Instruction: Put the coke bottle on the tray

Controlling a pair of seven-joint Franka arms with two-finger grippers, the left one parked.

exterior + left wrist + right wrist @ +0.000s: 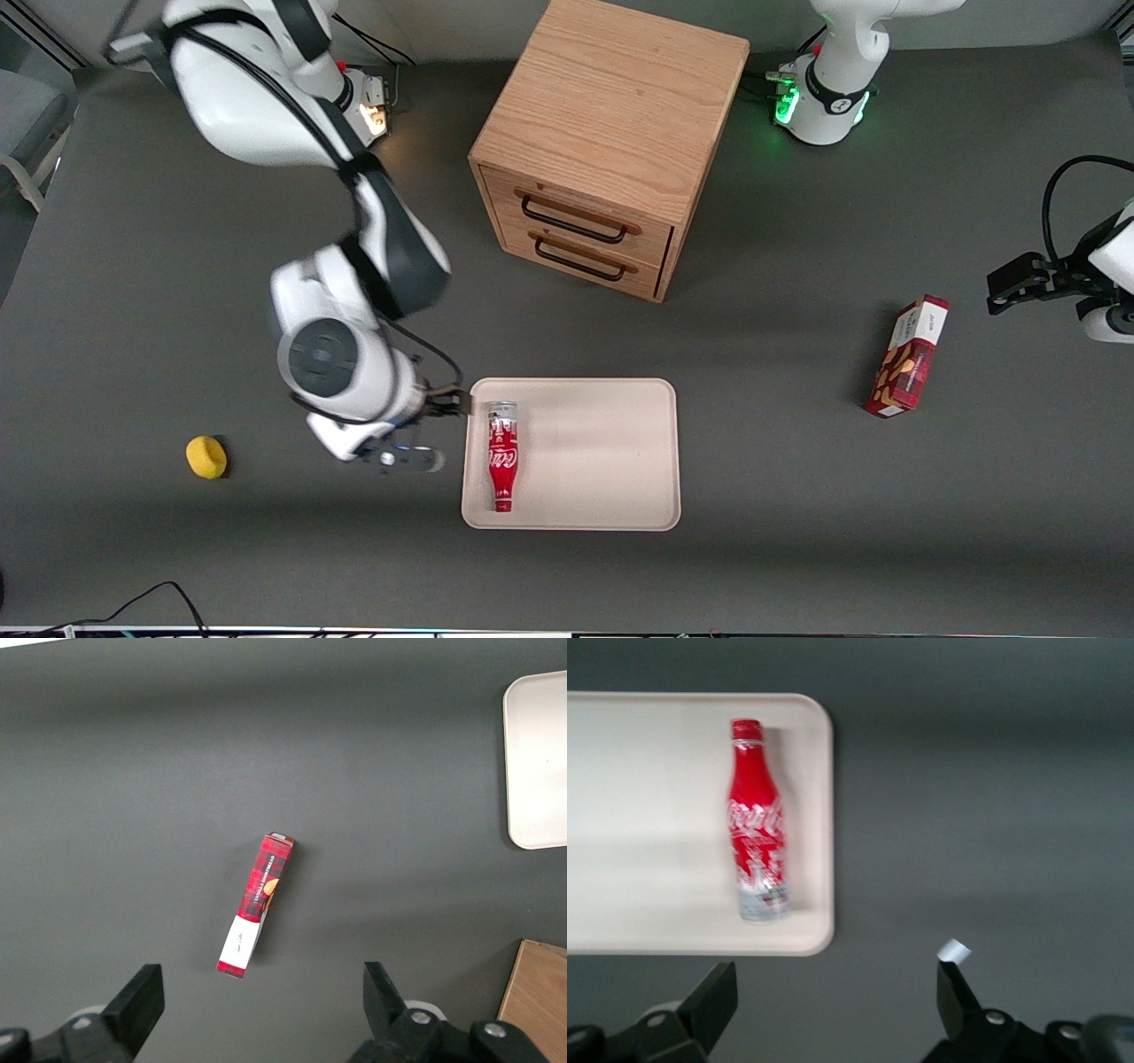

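Coke bottle: lies on its side in the tray, along the edge toward the working arm, cap end nearest the front camera.
Gripper: above bare table just beside that edge, fingers spread wide, holding nothing.
Wooden drawer cabinet: farther off.
Status: placement looks done; only the arm's retreat seems left.

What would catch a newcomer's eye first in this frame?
The red coke bottle lies on its side in the beige tray, along the tray's edge nearest the working arm. The open gripper hangs just outside that edge, holding nothing. Farther from the front camera stands a wooden two-drawer cabinet, with a red snack box toward the parked arm's end and a small yellow object toward the working arm's.
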